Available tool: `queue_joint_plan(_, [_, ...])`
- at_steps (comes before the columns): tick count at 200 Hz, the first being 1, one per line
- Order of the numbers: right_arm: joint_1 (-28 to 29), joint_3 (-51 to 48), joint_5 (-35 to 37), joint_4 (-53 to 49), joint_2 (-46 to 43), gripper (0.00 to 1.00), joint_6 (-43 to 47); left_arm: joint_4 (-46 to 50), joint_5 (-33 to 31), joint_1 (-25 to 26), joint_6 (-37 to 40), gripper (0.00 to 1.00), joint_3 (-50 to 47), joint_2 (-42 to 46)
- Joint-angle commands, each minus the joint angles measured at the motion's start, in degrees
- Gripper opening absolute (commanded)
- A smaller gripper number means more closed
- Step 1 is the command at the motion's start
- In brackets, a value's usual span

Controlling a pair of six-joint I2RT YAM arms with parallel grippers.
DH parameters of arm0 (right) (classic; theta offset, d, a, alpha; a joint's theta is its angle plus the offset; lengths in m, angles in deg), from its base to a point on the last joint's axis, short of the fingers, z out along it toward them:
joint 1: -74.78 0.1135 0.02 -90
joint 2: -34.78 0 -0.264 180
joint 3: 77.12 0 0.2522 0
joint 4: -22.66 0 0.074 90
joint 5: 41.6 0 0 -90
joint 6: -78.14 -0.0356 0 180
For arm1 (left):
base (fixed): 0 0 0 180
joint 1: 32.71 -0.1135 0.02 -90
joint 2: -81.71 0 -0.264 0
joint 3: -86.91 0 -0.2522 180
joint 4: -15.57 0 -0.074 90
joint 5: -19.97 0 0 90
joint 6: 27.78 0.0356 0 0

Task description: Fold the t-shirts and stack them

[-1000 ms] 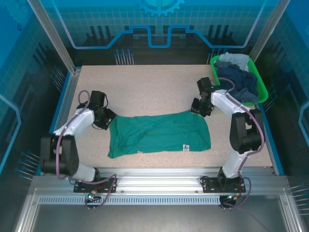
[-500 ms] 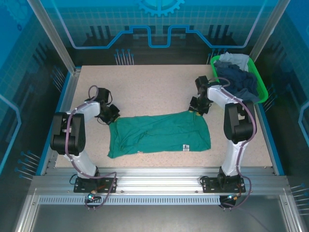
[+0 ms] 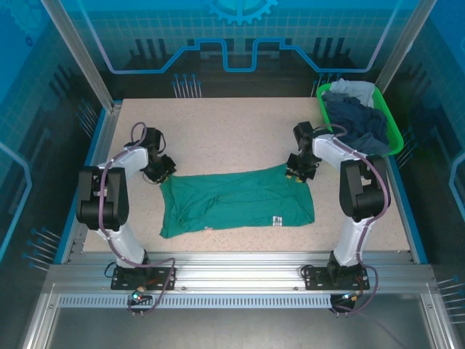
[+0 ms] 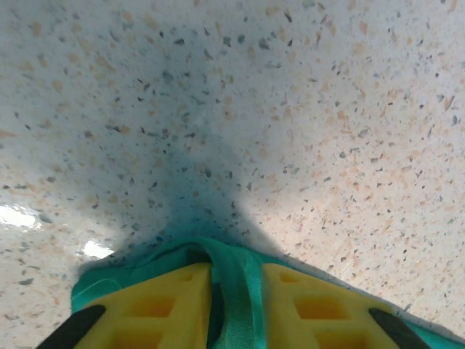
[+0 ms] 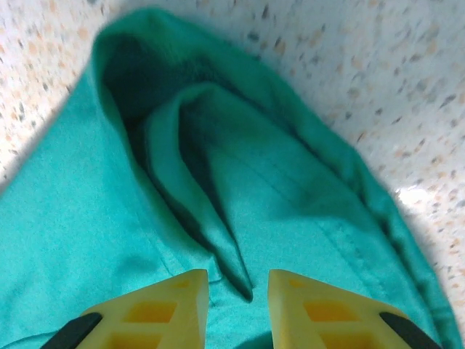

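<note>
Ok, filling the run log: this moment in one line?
left gripper: part open at teal t-shirt | right gripper: part open over teal t-shirt

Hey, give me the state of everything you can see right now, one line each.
teal-green t-shirt: spread out, wrinkled
left gripper: part open at its far left corner
right gripper: part open over a fold at its far right corner
green basket: holds crumpled navy shirts and a pale shirt

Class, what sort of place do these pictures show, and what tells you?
Probably a robot lab cell: two arms bolted to a metal-framed speckled table, blue panel walls around it, and a teal t-shirt.
</note>
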Motion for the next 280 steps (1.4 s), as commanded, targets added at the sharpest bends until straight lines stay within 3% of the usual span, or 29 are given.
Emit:
queue_joint_plan(1, [2.4, -2.5, -1.3, -0.3, -3.9, 0.3, -1.7, 5.9, -3.4, 0.2, 1.2, 0.34, 2.0, 1.6])
queue_joint_plan(11, [4.1, -3.0, -1.4, -0.2, -5.6, 0.3, -1.5, 8.0, -5.6, 1.3, 1.2, 0.4, 2.2, 4.6])
queue_joint_plan(24, [7.4, -3.9, -2.7, 1.0, -7.6, 0.3, -1.3, 10.4, -6.8, 3.5, 0.6, 0.4, 1.7, 9.0])
queue_joint_plan(42, [12.6, -5.7, -6.4, 5.0, -8.9, 0.3, -1.4, 10.8, -2.6, 8.7, -2.2, 0.3, -1.4, 15.2])
queue_joint_plan(62, [17.7, -6.3, -12.0, 10.3, -7.2, 0.3, -2.8, 10.3, 2.1, 18.2, -5.2, 0.19, -4.9, 18.2])
queue_joint_plan(83, [20.6, -3.0, -13.8, 11.9, -3.2, 0.3, -4.5, 10.5, 3.6, 26.9, -5.8, 0.13, -6.9, 17.5])
queue_joint_plan(98, [20.3, 0.1, -13.3, 11.0, 0.0, 0.29, -5.4, 10.6, 2.8, 30.2, -4.3, 0.13, -7.4, 15.9])
queue_joint_plan(129, [17.9, 8.9, -12.1, 5.6, 6.8, 0.3, -4.0, 12.1, -1.0, 33.7, 2.1, 0.15, -6.5, 11.9])
queue_joint_plan(164, [16.0, 14.8, -11.7, 1.1, 12.0, 0.3, -2.7, 13.5, -3.2, 36.3, 5.9, 0.29, -6.0, 9.0])
queue_joint_plan(242, [14.8, 14.5, -11.5, 1.1, 14.4, 0.3, -2.4, 14.5, -12.1, 36.4, 10.6, 0.29, -4.9, 5.1])
queue_joint_plan(280, [14.7, 13.8, -11.4, 1.3, 14.4, 0.29, -2.3, 14.6, -15.2, 36.3, 12.3, 0.19, -4.4, 3.9])
